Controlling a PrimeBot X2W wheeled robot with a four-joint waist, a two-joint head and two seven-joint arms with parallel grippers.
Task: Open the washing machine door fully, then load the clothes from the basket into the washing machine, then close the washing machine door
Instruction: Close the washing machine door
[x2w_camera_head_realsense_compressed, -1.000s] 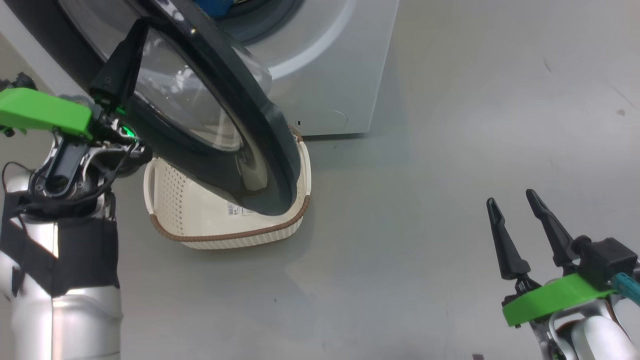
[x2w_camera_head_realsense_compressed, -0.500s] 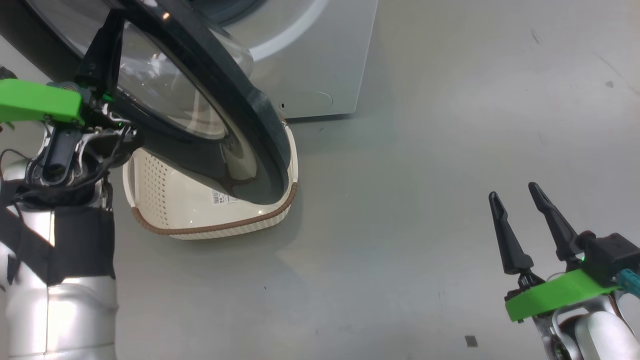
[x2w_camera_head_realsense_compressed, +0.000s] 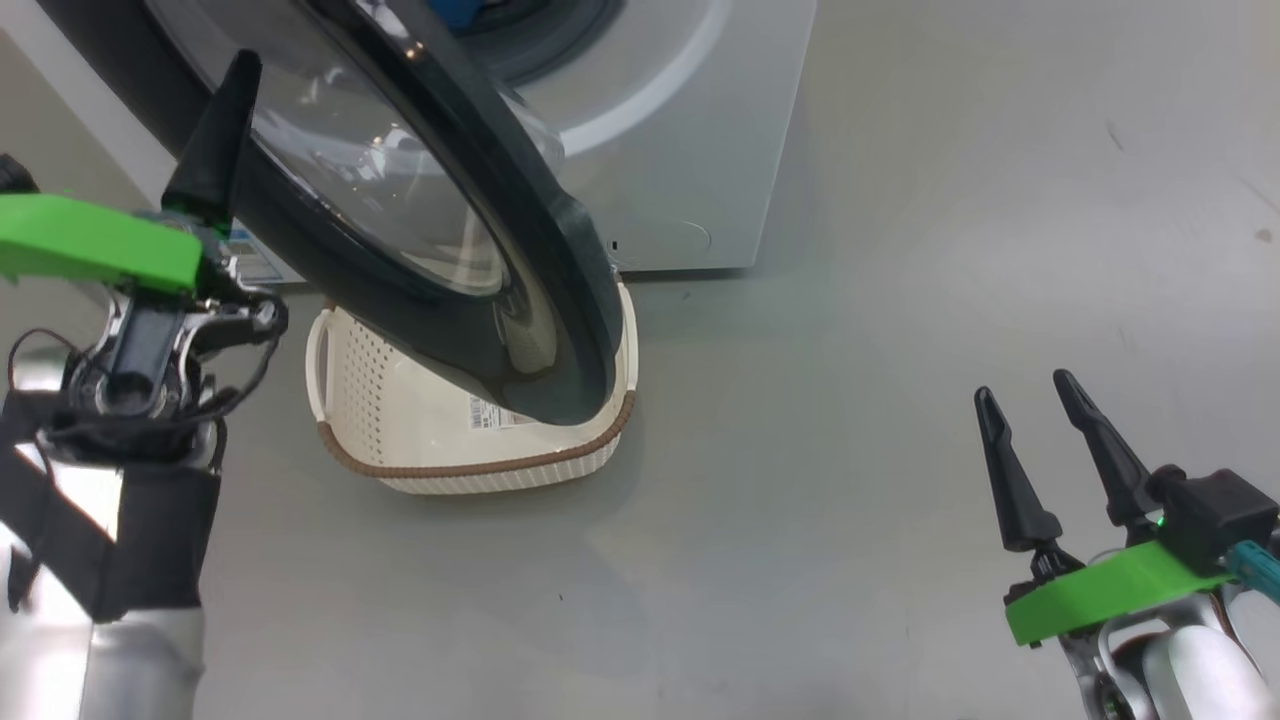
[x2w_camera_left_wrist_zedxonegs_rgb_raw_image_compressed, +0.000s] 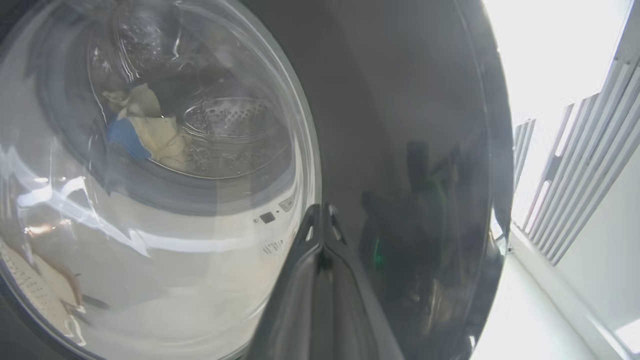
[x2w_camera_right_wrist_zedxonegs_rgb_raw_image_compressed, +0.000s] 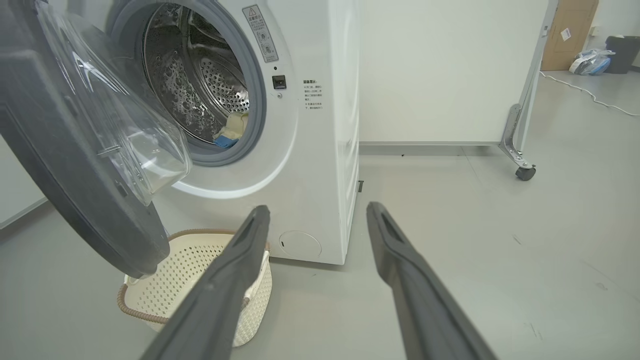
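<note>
Shifted by the camera's swing – left gripper (x2w_camera_head_realsense_compressed: 242, 65) closed tight at the washing machine door (x2w_camera_head_realsense_compressed: 560, 250), right gripper (x2w_camera_head_realsense_compressed: 1023, 387) spread, clothes (x2w_camera_right_wrist_zedxonegs_rgb_raw_image_compressed: 231, 131) in the drum (x2w_camera_right_wrist_zedxonegs_rgb_raw_image_compressed: 200, 85), basket (x2w_camera_head_realsense_compressed: 480, 470) showing its label (x2w_camera_head_realsense_compressed: 497, 413).

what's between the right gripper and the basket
Bare grey floor. In the head view nothing stands between the open right gripper and the basket, which sits partly under the washing machine door.

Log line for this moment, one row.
washing machine door: part open | left gripper: shut, tips at outer face | right gripper: open, empty | clothes: in drum | basket: looks empty
</note>
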